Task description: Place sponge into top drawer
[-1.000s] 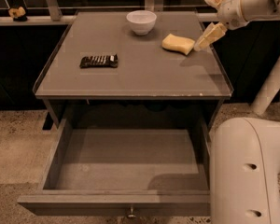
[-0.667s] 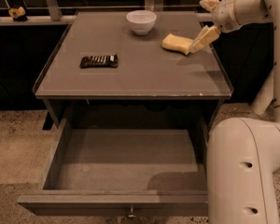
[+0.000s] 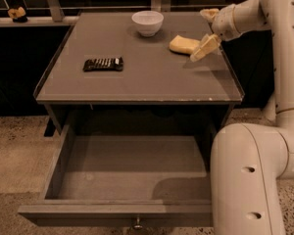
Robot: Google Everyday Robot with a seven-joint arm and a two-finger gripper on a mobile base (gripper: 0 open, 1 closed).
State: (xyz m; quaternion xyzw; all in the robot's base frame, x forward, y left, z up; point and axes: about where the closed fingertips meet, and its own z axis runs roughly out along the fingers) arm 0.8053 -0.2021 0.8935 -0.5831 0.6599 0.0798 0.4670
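At the far right corner of the table (image 3: 137, 84), I am watching the gripper (image 3: 208, 31) hanging with its jaws spread wide and grasping nothing. The lower finger is sitting just beside the sponge (image 3: 183, 44), perhaps touching its right end; I cannot tell which. The sponge is lying flat on the tabletop, not yet lifted.

My worry is that the finger is coming in from the side rather than straddling the block. A close from here is likely shoving the sponge toward the bowl (image 3: 147, 22) nearby, or pinching only one soft corner so that it slips out on the way. The snack bar (image 3: 103, 64) is lying well apart to the left and is not getting in the way.

The top drawer (image 3: 132, 168) is standing pulled out below. The robot's own pale body (image 3: 245, 180) is crowding its right front corner, so I am judging the descent there as tight.
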